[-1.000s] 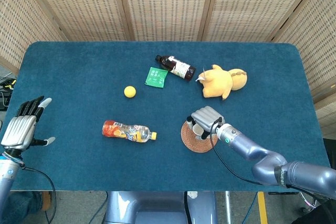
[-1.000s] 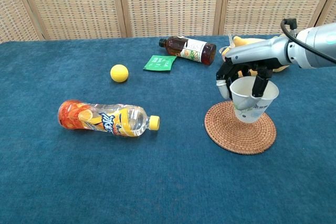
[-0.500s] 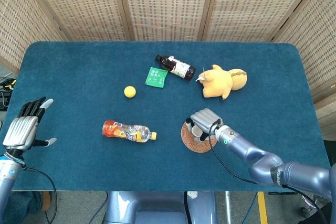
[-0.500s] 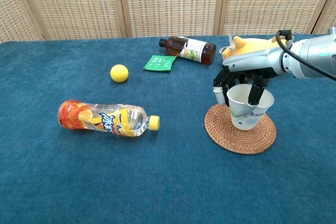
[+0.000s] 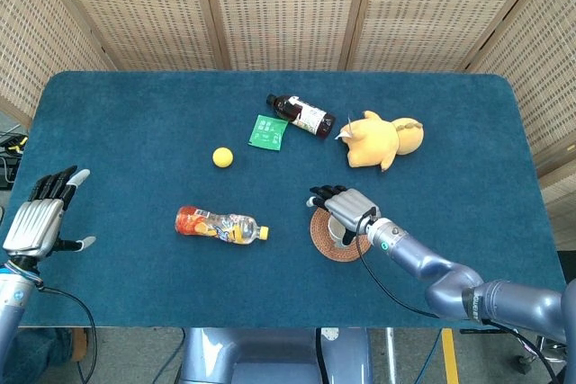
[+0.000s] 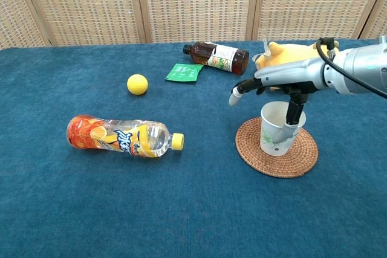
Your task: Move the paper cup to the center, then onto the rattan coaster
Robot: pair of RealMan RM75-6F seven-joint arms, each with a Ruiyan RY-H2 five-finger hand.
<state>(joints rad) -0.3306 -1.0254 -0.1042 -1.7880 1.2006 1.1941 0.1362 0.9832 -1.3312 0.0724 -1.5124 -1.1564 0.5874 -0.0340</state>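
The white paper cup [image 6: 276, 132] stands upright on the round rattan coaster [image 6: 251, 148], right of the table's middle. My right hand [image 6: 279, 79] hovers just above it with its fingers stretched out to the left. Its thumb reaches down to the cup's right side. From the head view, the cup [image 5: 337, 231] shows partly under the right hand [image 5: 347, 206], with the coaster [image 5: 347, 253] beneath. My left hand [image 5: 36, 220] hangs at the table's left edge, fingers apart and holding nothing.
An orange drink bottle [image 6: 121, 137] lies on its side left of the coaster. Further back are a yellow ball [image 6: 137, 84], a green packet [image 6: 185, 72], a dark bottle [image 6: 216, 55] and a yellow plush toy [image 6: 284, 52] right behind my right hand.
The right hand lowered the tilted cup onto the coaster, where it now stands upright. Its fingers have come off the cup and spread out to the left. The left hand stayed put.
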